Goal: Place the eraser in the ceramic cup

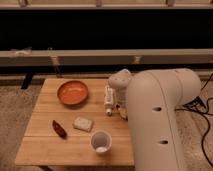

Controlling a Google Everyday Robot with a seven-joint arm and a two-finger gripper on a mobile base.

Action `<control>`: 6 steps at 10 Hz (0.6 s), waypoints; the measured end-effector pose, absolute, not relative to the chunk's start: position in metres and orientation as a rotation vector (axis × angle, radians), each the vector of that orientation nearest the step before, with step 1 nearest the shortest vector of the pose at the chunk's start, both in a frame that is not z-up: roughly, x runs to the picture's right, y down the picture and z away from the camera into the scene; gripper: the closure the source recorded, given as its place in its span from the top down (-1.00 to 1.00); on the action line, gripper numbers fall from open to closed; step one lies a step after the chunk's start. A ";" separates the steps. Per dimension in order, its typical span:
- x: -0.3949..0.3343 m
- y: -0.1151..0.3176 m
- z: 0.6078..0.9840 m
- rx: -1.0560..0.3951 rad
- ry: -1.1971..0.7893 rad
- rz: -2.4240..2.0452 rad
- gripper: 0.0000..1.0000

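The eraser (pixel 120 113) is mostly hidden from me; I take it to be under the gripper (pixel 120 109), which hangs low at the right edge of the table (pixel 50 145), just beside the white marker (pixel 108 99). I cannot tell whether the gripper is spread or pinching it. I'd want a square, firm hold, then lift straight up clear of the marker and release only when centred low over the cup (pixel 93 142) near the front edge.
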State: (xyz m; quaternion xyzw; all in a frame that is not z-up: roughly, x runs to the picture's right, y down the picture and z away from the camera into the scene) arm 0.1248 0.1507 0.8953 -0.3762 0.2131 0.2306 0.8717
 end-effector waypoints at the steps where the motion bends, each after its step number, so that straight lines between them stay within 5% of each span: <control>1: 0.118 0.148 0.895 -0.778 0.430 0.475 -0.77; 2: 0.109 0.139 0.889 -0.762 0.410 0.464 -0.96; 6: 0.083 0.090 0.850 -0.660 0.312 0.421 -1.00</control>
